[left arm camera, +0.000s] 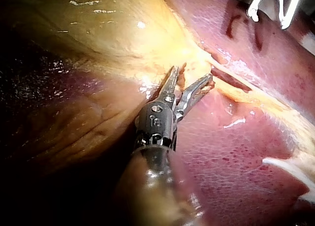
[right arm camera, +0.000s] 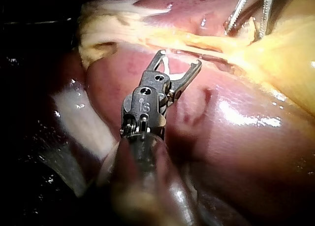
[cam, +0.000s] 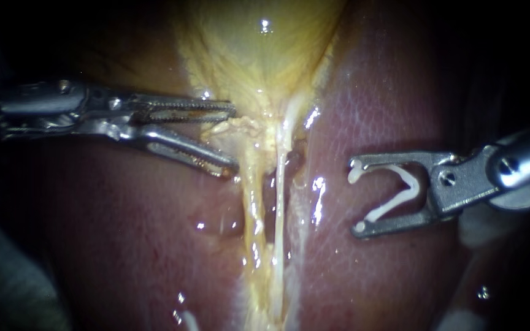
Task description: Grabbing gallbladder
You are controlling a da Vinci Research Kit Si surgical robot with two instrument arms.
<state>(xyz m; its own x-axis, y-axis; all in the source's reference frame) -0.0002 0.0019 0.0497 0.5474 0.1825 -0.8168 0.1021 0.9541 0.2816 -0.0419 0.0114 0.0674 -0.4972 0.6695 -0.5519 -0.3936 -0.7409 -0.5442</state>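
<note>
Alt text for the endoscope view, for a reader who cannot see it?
The left instrument, open, straddles frayed yellow tissue at the narrow end of the gallbladder without gripping it. The right instrument, holding a white clip, is over the liver beside two pale tubes.

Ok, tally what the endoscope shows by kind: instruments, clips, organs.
Instruments: 2 (left instrument, right instrument)
Clips: 1 (white clip, held in the right instrument's jaws)
Organs: 2 (gallbladder, liver)
Total: 5
</note>
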